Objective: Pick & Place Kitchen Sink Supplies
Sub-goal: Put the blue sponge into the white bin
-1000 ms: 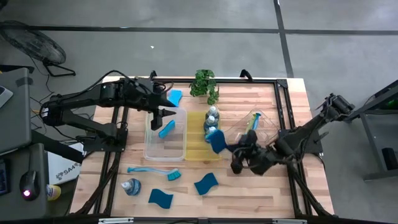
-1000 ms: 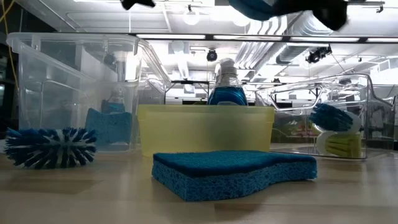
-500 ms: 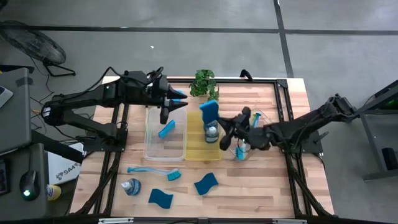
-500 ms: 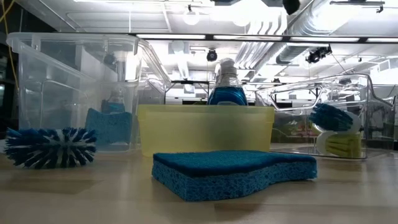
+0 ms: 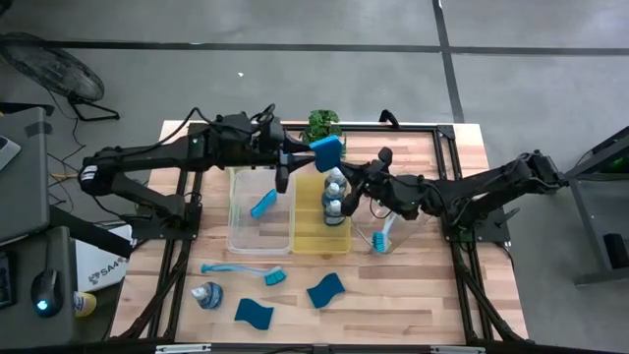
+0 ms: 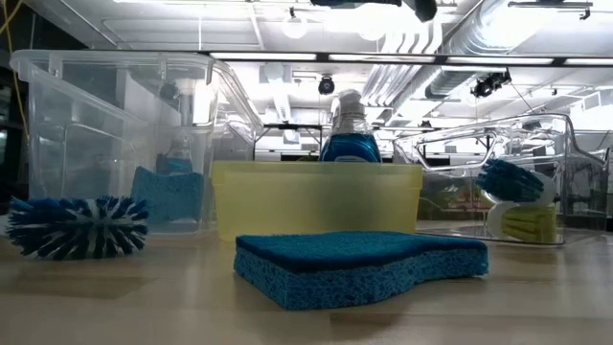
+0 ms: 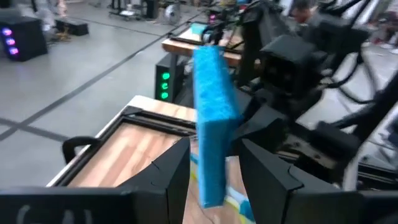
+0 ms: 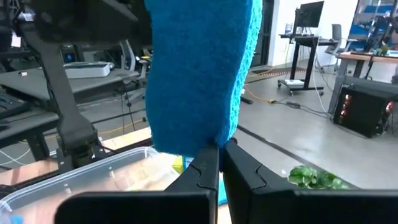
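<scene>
The right end effector (image 8: 219, 149) is shut tight on the lower edge of a wavy blue sponge (image 8: 199, 74), which stands upright above its tips. In the high view this sponge (image 5: 327, 147) is held in the air over the far end of the yellow tray (image 5: 319, 241), near the potted plant (image 5: 319, 126), with the right end effector (image 5: 356, 182) reaching in over the tray.

The left end effector (image 7: 214, 149) meets the same sponge (image 7: 211, 106) from the opposite side, above the far end of the clear tray (image 5: 236, 221). It has not closed on the sponge.

Below the raised sponge, three small bottles of blue soap (image 5: 335, 187) stand in the yellow tray (image 6: 316, 196); one of them (image 6: 350, 139) rises above the tray's rim in the low view. The clear tray holds a blue sponge (image 6: 168, 196). On the other side of the yellow tray, a second clear tray (image 6: 575, 172) sits tilted, with a blue brush (image 5: 383, 234) in it.

On the near part of the table (image 5: 413, 295) lie a blue long-handled brush (image 5: 246, 270), a soap bottle standing upright and two more sponges (image 5: 325, 290) (image 5: 255, 313), all apart from one another and from both arms.
</scene>
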Robot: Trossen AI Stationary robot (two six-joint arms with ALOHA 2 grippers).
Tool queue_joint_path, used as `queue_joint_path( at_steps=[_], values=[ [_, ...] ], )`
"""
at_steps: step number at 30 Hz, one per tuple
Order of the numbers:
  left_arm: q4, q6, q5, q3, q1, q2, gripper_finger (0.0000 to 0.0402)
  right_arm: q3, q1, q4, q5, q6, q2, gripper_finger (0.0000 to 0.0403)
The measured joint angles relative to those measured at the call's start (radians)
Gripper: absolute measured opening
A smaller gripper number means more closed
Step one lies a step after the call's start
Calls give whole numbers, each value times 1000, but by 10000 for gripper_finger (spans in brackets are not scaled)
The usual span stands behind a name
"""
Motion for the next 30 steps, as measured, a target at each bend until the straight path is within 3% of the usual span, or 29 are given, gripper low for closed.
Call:
queue_joint_path(
  at_steps=[17,23,30],
  values=[
    [84,-2,-37,0,0,25,135,0,-47,-52,-203,-26,0,0],
    [64,-5,34,0,0,25,135,0,-60,-93,-264,-25,-3,0],
    [17,-50,46,0,0,25,135,0,-61,-104,-307,-25,-5,0]
  ],
)
